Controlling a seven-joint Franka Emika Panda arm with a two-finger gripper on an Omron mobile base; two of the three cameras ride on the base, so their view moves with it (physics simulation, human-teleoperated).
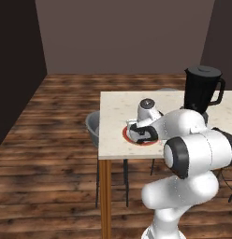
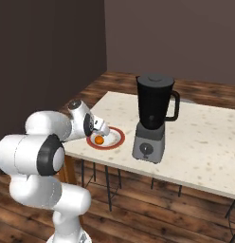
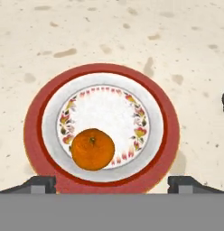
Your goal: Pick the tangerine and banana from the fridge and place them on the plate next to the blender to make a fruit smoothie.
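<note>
tangerine: the tangerine [image 3: 92, 149] lies on the plate [image 3: 37, 135], lower left of centre in the hand view, free of the gripper; in the right base view it shows as an orange dot on the plate's near-left part
tangerine axis: round, so no long axis to speak of; its stem dimple faces up toward the camera, a touch above its middle
plate: red rim, pale floral centre, flat on the surface [image 3: 186, 40]; left of the blender [image 2: 152, 118] in the right base view, near it but not touching
gripper: the gripper [image 3: 111, 184] hangs over the plate with its tips spread wide at the bottom corners of the hand view, one on each side of the rim; released, holding nothing
done: by the look of it, the tangerine half of the task is finished; fruit delivered and let go
left: the banana is not on the plate; I judge it has yet to be fetched from the fridge and set beside the tangerine
room for it: the upper and right parts of the plate's centre are bare; a curved fruit should fit there
</note>
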